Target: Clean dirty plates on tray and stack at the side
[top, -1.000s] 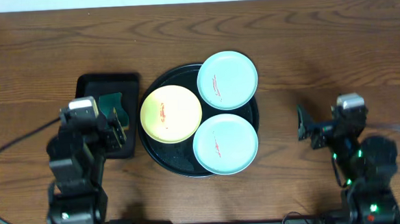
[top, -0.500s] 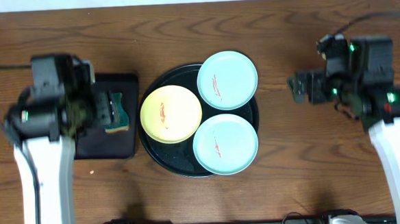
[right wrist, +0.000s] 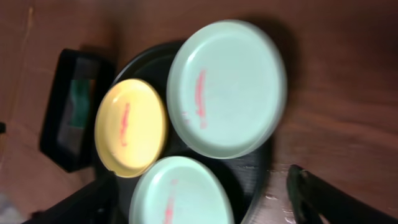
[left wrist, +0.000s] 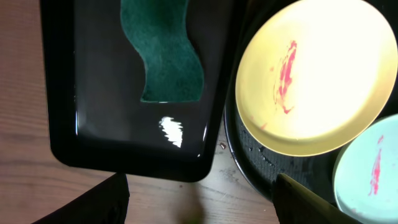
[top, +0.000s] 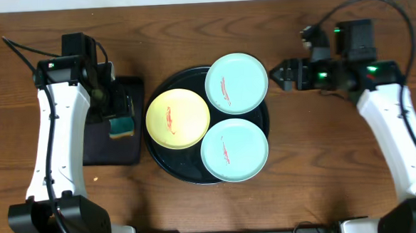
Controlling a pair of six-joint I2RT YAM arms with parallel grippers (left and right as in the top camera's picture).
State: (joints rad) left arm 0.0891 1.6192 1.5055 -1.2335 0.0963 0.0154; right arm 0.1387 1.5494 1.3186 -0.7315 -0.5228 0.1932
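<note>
Three plates lie on the round black tray: a yellow plate on the left, one turquoise plate at the back and another turquoise plate at the front. Each has a red smear. My left gripper is open and empty above the rectangular tray, left of the yellow plate. My right gripper is open and empty, just right of the back turquoise plate. The right wrist view also shows the yellow plate and the front turquoise plate.
A small rectangular black tray lies left of the round tray and holds a green sponge. The sponge also shows in the left wrist view. Bare wooden table lies right of the round tray.
The right arm has swung toward the back. The left gripper still hangs over the rectangular tray. The right gripper has moved in toward the back turquoise plate.
</note>
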